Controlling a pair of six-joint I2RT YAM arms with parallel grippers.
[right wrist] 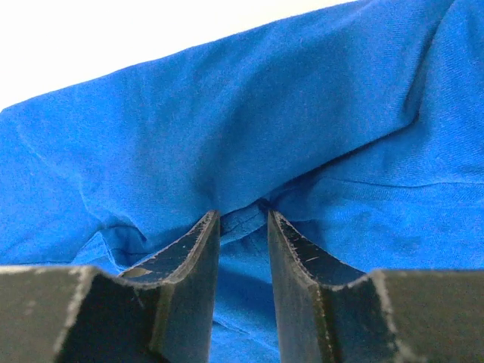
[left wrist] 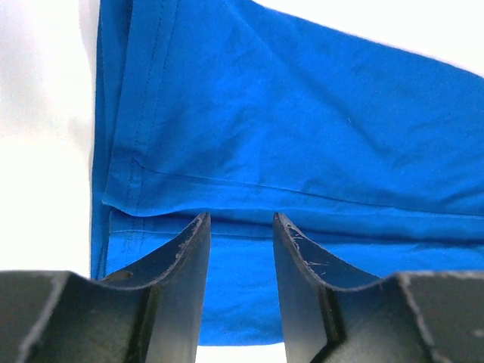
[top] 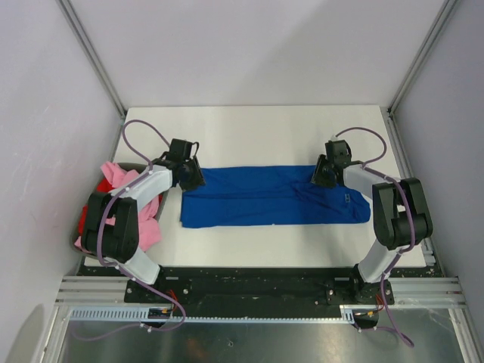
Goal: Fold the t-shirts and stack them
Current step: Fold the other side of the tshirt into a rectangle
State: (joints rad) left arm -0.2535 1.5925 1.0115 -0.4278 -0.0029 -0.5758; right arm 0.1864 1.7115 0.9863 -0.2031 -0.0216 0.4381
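So we've got the royal blue cotton t-shirt [top: 265, 198] lying flat on the white table top [top: 257, 128], folded into a long band that runs from 9 to 3 o'clock across the middle. Just a small dark mark shows on the side facing up.

The left gripper [top: 190, 178] sits at the band's 10 o'clock corner. From its wrist camera, the left gripper [left wrist: 240, 219] has its fingers a narrow gap apart, tips right at a folded edge of the blue shirt [left wrist: 302, 113]. The cloth lies smooth there, so we can't tell if it's pinching or not.

The right gripper [top: 324, 175] is on the band's far edge toward 2 o'clock, a bit in from the end. Up close, the right gripper [right wrist: 243, 215] has its fingers nearly together, and the blue fabric [right wrist: 227, 113] tents and wrinkles toward the tips, but it isn't clamped on the shirt yet.

Over at 9 o'clock, off the table's side, a crumpled light pink t-shirt [top: 153, 227] is heaped under the left arm, with a sliver of red cloth [top: 100, 186] beside it.
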